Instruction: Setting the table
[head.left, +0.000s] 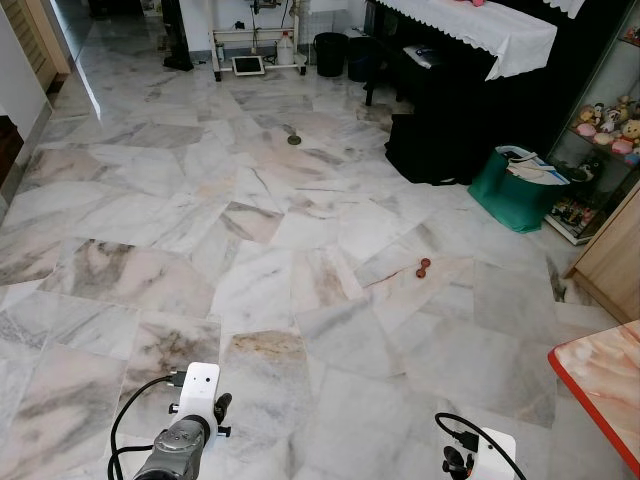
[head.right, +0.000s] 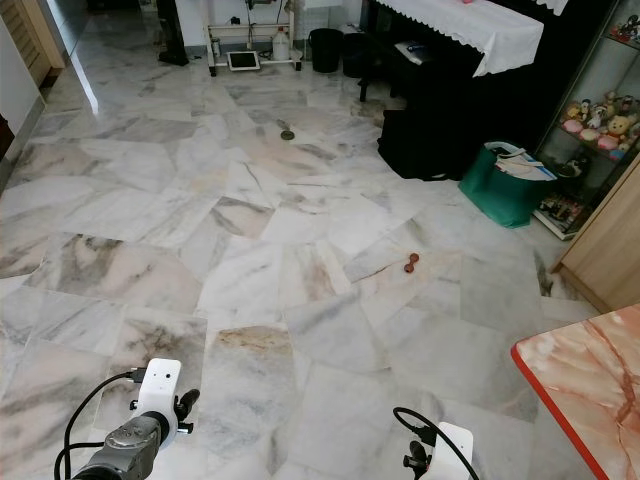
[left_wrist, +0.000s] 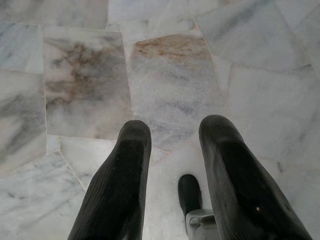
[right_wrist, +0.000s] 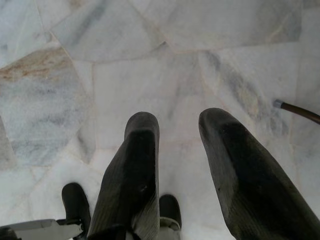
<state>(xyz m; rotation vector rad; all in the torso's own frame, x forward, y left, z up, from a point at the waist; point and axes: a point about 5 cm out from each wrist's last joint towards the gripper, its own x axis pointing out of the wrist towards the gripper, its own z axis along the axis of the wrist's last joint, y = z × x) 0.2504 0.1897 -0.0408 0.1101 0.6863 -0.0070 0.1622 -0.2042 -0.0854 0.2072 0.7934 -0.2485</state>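
Left eye view: marble floor (head.left: 300, 260) across frame, red-edged marble table (head.left: 605, 375) corner at lower right, left gripper (left_wrist: 172, 132) and right gripper (right_wrist: 175, 125) spread, empty, hanging low; judged approach step, best turning right toward table, skirting small red object (head.left: 424, 266) mid-floor

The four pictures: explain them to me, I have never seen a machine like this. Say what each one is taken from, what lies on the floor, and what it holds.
This is a walking humanoid robot with two arms. The two wide pictures come from cameras in its head, looking down at a marble floor. The other two come from cameras on its wrists, looking along each gripper's two black fingers. The left gripper and right gripper both hang open over the floor, holding nothing. On the floor lie a small reddish object and a dark round thing farther off; I cannot tell what either is. A green bag stands beside black-draped furniture. A red-edged table corner shows on the robot's right.
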